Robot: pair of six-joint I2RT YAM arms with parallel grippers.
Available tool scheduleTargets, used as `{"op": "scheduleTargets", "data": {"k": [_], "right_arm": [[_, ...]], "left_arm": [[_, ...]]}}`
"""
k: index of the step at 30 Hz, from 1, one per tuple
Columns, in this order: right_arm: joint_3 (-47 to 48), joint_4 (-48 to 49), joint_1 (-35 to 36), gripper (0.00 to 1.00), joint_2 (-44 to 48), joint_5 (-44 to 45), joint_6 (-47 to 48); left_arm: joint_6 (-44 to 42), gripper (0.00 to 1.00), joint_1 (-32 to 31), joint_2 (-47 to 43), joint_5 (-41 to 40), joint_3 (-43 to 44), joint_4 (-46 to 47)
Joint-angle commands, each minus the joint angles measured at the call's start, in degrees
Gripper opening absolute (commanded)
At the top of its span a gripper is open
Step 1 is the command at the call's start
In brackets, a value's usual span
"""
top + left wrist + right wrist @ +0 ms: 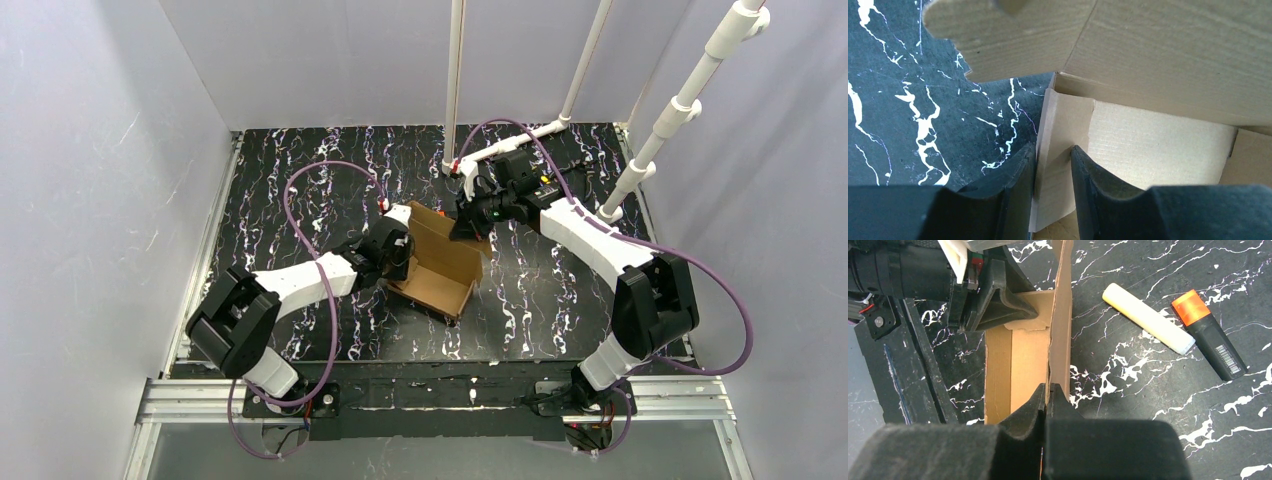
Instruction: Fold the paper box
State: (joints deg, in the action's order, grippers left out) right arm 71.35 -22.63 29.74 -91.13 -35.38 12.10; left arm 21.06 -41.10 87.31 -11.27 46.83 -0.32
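Observation:
The paper box (440, 265) is brown cardboard, half formed, lying mid-table with its lid panel raised at the back. My left gripper (400, 262) is at its left end. In the left wrist view my left gripper (1052, 150) is open and straddles a short side wall (1060, 130): the outer finger lies against it and a gap shows at the inner one. My right gripper (468, 225) is at the back right. It (1048, 387) is shut on the thin edge of an upright panel (1062, 315). The box floor (1020, 360) shows beside it.
A pale yellow highlighter (1148, 317) and a black marker with an orange cap (1209, 332) lie on the black marbled table (1148, 390), behind the box. White pipe posts (455, 90) (670, 110) stand at the back. Grey walls enclose the table.

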Motion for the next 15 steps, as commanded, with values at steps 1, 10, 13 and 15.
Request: {"op": "scheduleTargets", "data": {"k": [1, 10, 13, 15], "right_arm": [[-0.7, 2.6, 0.4, 0.01, 2.1, -3.3, -0.8], [-1.0, 2.8, 0.4, 0.01, 2.3, -3.6, -0.8], [-1.0, 2.9, 0.4, 0.01, 2.4, -3.6, -0.8], [-1.1, 2.9, 0.4, 0.01, 2.4, -3.7, -0.8]], "left_arm": [[-0.2, 0.31, -0.4, 1.7, -0.3, 2.2, -3.5], [-0.1, 0.19, -0.4, 1.8, 0.5, 1.5, -2.0], [0.1, 0.07, -0.4, 1.9, 1.8, 1.3, -1.2], [0.2, 0.09, -0.5, 2.2, 2.1, 1.1, -0.8]]}}
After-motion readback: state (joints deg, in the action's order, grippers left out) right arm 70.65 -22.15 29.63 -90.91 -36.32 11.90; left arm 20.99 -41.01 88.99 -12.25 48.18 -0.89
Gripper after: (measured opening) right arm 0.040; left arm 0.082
